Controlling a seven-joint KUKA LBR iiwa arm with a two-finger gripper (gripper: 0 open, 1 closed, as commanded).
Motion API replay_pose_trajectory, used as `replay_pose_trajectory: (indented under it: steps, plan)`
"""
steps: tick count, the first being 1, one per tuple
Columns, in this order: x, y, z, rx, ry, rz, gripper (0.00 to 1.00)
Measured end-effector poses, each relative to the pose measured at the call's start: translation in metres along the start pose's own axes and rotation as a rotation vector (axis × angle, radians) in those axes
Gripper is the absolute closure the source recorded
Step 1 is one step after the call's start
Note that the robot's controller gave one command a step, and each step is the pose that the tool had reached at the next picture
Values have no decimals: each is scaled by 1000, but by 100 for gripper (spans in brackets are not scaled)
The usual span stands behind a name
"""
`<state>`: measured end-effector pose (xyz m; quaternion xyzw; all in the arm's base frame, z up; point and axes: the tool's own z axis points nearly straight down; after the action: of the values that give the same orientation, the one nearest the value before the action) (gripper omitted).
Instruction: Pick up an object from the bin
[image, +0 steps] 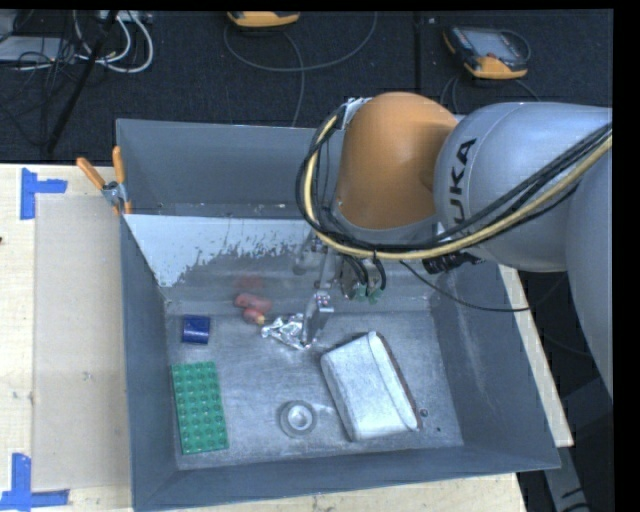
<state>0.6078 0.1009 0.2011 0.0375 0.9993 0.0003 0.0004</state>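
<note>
Here, pincer (321, 318) over crumpled silver foil (284, 330) — long axis left-right, centre of bin (250, 385)

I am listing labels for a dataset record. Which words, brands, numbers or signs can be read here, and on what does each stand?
"UKA": on the grey arm, the letters running along its casing; the start is hidden behind cables.
The green studded plate, the blue block and the grey pad in the bin: no text seen.
</note>
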Motion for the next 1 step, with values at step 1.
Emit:
replay_pose_trajectory:
  steps: [1]
  plan:
    - [36,-40,119,-1,-5,-47,0]
